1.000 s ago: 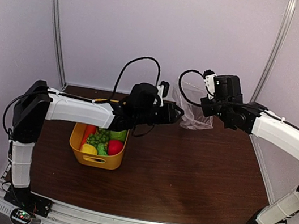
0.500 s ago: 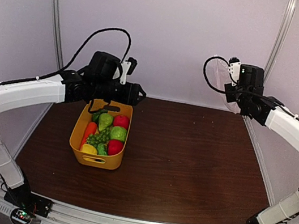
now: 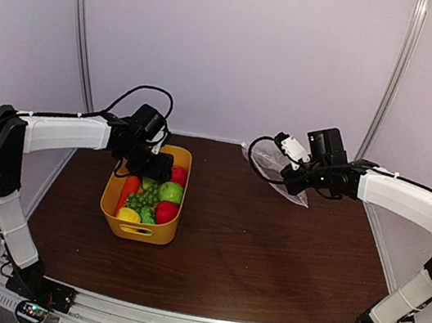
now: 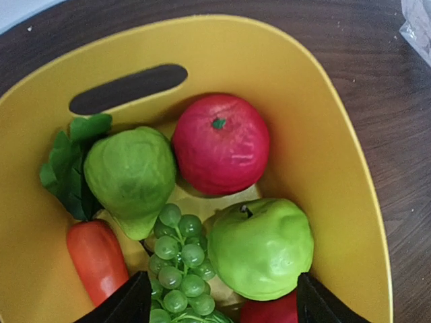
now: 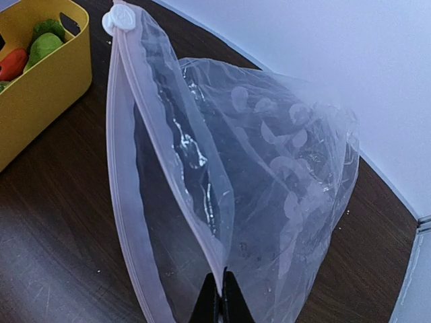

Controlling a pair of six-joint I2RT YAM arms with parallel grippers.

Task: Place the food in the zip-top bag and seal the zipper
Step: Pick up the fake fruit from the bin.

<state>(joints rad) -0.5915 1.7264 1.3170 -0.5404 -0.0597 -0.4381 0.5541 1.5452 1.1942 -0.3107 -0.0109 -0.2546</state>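
The food lies in a yellow basket [image 4: 337, 134]: a red apple [image 4: 220, 143], a pear [image 4: 131, 176], a green apple [image 4: 261, 247], grapes [image 4: 176, 252] and a carrot [image 4: 96, 259]. My left gripper [image 4: 219, 308] hangs open just above them, its black fingertips [image 4: 124, 306] either side of the grapes and green apple, holding nothing. My right gripper [image 5: 222, 299] is shut on one lip of the zip-top bag [image 5: 283, 202], whose mouth gapes open. The zipper [image 5: 124, 168] runs along that mouth to a white slider [image 5: 120, 19]. From above, the bag [image 3: 269, 166] hangs low over the table's back right.
The basket [image 3: 138, 230] stands left of centre on the dark wood table [image 3: 266, 261]. Purple walls close in the back and both sides. The left arm's cable loops above the basket.
My left arm swung back from the bag, came down over the basket and opened its jaws. My right gripper, still shut on the bag, rose toward the back right, then came down and leftward.
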